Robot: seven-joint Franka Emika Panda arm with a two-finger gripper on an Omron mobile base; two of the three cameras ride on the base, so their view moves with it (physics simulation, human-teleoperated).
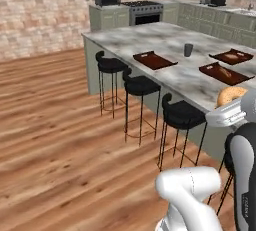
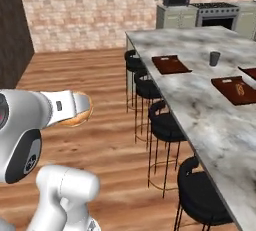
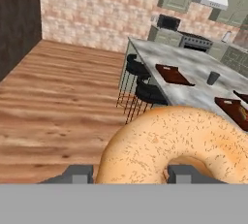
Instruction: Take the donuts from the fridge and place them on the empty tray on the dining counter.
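Donut (image 3: 179, 145), the orange-tan glazed ring, sits right at the claw (image 3: 127, 173): in the hand view it bulges between the two dark finger tips, one outside its rim and the other at its hole, so the claw is clamped on it across one side of the ring. From the left base camera the donut (image 1: 231, 95) pokes up above the white wrist; from the right base camera it (image 2: 75, 112) shows as an orange edge behind the hand. Being a ring, it has no real long axis; its flat face is tilted up towards the hand camera.

Next out stands the row of black stools (image 1: 181, 114) along the near edge of the marble dining counter (image 1: 150, 40). On that top, the empty tray (image 1: 154, 60) lies ahead of the claw and off to the right in the hand view (image 3: 174, 74), well apart from it. Its long side runs slantwise across the counter, short ends with the pale slots at either end. A grey cup (image 1: 188, 50) stands beyond it, and two trays with pastries (image 1: 225, 73) lie further along. I judge the carry must go forward and over the stools.
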